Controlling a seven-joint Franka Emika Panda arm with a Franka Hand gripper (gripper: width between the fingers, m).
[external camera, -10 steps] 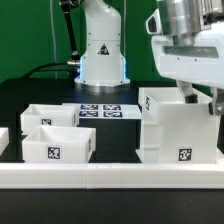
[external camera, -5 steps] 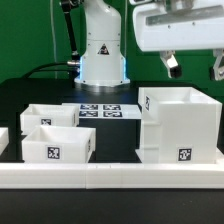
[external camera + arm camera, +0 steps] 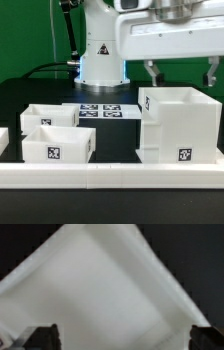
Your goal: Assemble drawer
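The drawer's tall white shell (image 3: 180, 125) stands on the black table at the exterior view's right, open at the top, with a tag low on its front. Two small shallow trays (image 3: 50, 118) (image 3: 58, 145) sit at the left, one behind the other. My gripper (image 3: 181, 75) hangs above the shell, open and empty, with its dark fingers (image 3: 150, 72) spread wide and clear of the rim. In the wrist view the shell (image 3: 105, 286) fills the picture as blurred white between the open gripper's (image 3: 122, 339) fingertips (image 3: 45, 336).
The marker board (image 3: 100, 112) lies flat behind the trays. The arm's white base (image 3: 102, 50) stands at the back. A long white rail (image 3: 110, 175) runs along the front edge, with another piece at the far left (image 3: 3, 138).
My gripper has risen off the shell's right side and moved left over about a second. It now hangs open above the shell. The shell and trays have not moved.
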